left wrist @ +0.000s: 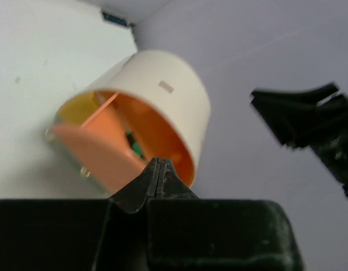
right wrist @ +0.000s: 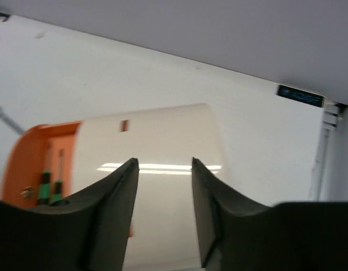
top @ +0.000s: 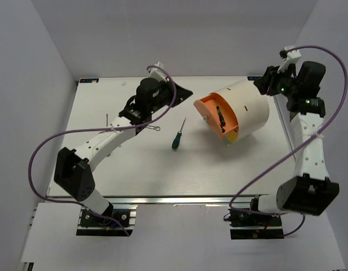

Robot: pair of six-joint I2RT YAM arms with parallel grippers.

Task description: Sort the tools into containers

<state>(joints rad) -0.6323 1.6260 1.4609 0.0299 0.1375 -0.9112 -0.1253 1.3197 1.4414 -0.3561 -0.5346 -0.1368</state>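
The cream-white drum (top: 244, 107) lies on its side at the back right of the table, its orange face (top: 214, 116) turned to the left. A screwdriver (top: 220, 117) sits in an orange compartment. Two green-handled screwdrivers (right wrist: 45, 187) show inside it in the right wrist view. One green-and-black screwdriver (top: 177, 138) lies on the table left of the drum. The silver wrench (top: 153, 128) lies beside my left arm. My left gripper (top: 187, 93) is shut and empty, raised left of the drum (left wrist: 162, 84). My right gripper (top: 264, 82) is open and empty above the drum's rear (right wrist: 162, 141).
A thin dark item (top: 108, 119) lies near the table's left edge. The white walls stand close behind and beside the table. My right gripper shows as a black shape (left wrist: 309, 118) in the left wrist view.
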